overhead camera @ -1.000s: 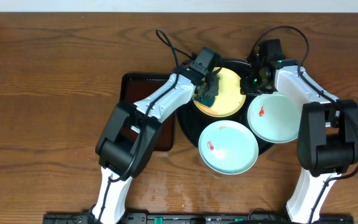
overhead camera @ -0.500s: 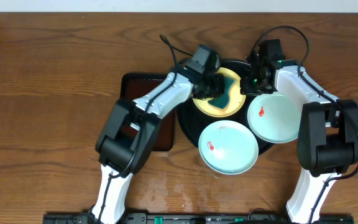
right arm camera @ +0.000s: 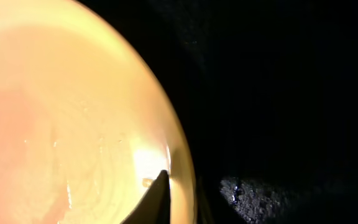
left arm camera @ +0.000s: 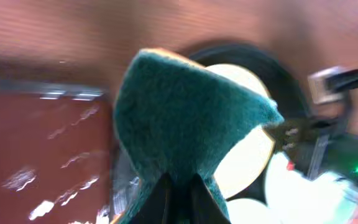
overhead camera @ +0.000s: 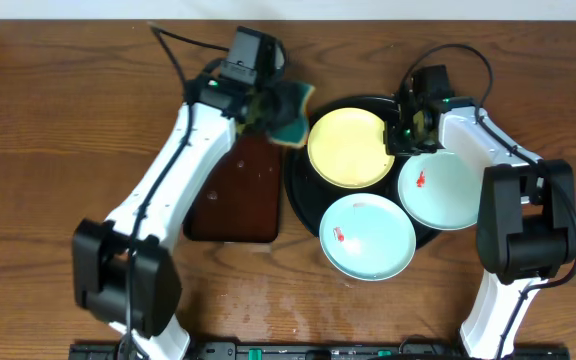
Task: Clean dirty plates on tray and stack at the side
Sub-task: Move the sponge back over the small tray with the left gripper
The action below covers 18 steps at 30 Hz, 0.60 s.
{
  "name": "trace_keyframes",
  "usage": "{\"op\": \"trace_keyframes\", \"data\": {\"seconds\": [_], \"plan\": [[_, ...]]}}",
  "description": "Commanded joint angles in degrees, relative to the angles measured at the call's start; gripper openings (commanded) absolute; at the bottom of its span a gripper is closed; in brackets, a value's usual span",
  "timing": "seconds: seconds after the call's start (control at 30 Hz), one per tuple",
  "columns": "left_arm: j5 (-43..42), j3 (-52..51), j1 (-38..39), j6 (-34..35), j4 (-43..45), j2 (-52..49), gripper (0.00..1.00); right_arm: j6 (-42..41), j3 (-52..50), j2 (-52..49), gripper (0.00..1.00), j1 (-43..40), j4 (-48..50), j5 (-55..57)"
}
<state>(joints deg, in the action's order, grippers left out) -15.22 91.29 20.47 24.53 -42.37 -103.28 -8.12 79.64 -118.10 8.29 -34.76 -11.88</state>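
Observation:
A pale yellow plate [overhead camera: 351,147] lies at the back of the round black tray [overhead camera: 301,205], and no smear shows on it. Two mint-white plates, one at the front [overhead camera: 368,237] and one on the right [overhead camera: 446,188], each carry a small red smear. My left gripper [overhead camera: 266,104] is shut on a green sponge [overhead camera: 290,110], raised left of the tray; in the left wrist view the sponge [left arm camera: 185,112] hides the middle of the scene. My right gripper [overhead camera: 405,135] is opening slightly at the yellow plate's right rim [right arm camera: 182,155], with one finger [right arm camera: 157,199] on the inner side.
A dark-brown rectangular tray [overhead camera: 236,190] lies just left of the black tray, below the left arm. The right arm curves round the right mint plate. Brown wooden table [overhead camera: 68,120] surrounds everything.
The left arm has lifted the sponge off the yellow plate and swung it up and left, past the black tray's edge. The right gripper stays at the plate's rim.

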Motion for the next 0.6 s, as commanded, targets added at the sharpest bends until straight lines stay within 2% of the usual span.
{"op": "trace_keyframes", "data": {"seconds": [0.0,0.13,0.37,0.57], "plan": [[15.13,0.87,-0.85,-4.44,-8.5,1.81,0.08,1.4,-0.63,0.09,0.16,0.42,0.0,0.07],[20.65,-0.81,-0.96,-4.61,-15.3,1.38,0.08,1.55,-0.66,0.07,0.17,0.42,0.04,0.09],[26.12,-5.77,-0.96,-4.61,-15.67,1.36,0.08,1.51,-1.51,0.02,0.15,0.48,1.07,1.51],[27.02,-6.78,-1.07,-4.13,-14.93,1.31,0.08,1.51,-1.86,0.02,0.01,0.37,2.01,1.29]]}}
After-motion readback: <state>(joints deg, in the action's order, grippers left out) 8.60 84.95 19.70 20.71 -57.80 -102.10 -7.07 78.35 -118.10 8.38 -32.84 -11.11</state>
